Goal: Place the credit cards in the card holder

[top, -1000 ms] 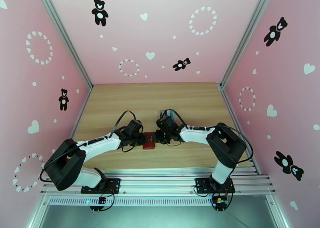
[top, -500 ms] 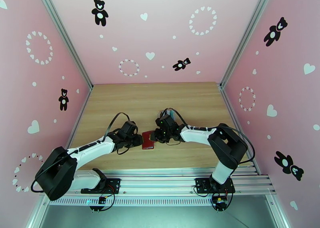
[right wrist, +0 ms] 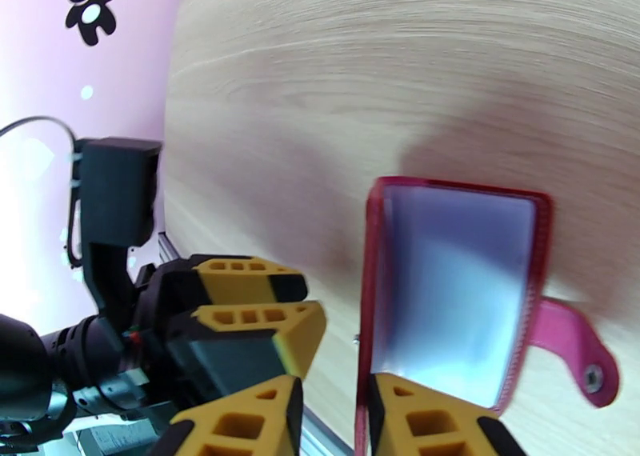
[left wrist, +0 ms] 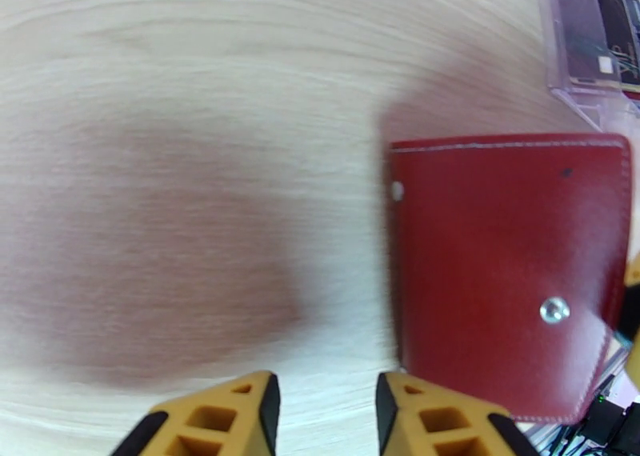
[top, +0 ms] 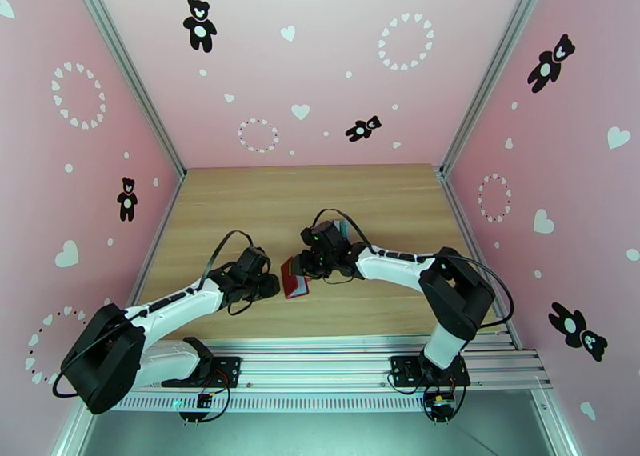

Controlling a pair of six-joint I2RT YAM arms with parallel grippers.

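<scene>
Your right gripper [right wrist: 336,395] clamps 1 edge of the card holder [top: 294,280], upright near the centre of the table [top: 320,194]. Left gripper [left wrist: 326,387]: fingers parted, gripping nothing, just beside its cover. Open wood lies behind.

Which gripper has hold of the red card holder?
The right gripper: an edge of the card holder sits between its fingers; the left gripper has bare table between its own.

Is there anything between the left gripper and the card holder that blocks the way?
Nothing visible does. Just bare table lies between the left gripper and the card holder, whose edge the right gripper grips.
</scene>
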